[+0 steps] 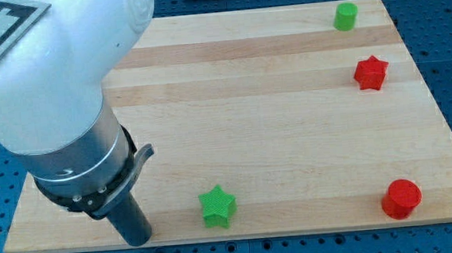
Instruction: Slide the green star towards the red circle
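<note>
We are seeing four blocks lying on the desk: one green star, one red circle, one red star, one green circle. Our tool, my tip, is holding nothing, sitting near the green star on the view's left, not touching it.

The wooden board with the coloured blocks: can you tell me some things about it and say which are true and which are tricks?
1. The green star block sits near the view's bottom edge of the wooden board. True.
2. My tip is touching the green star block. False: it stands apart, to the view's left of the star.
3. The red circle block is at the view's bottom right. True.
4. The red star block lies right beside the green star block. False: it is far off, at the view's upper right.
5. The green circle block is at the view's top right. True.
</note>
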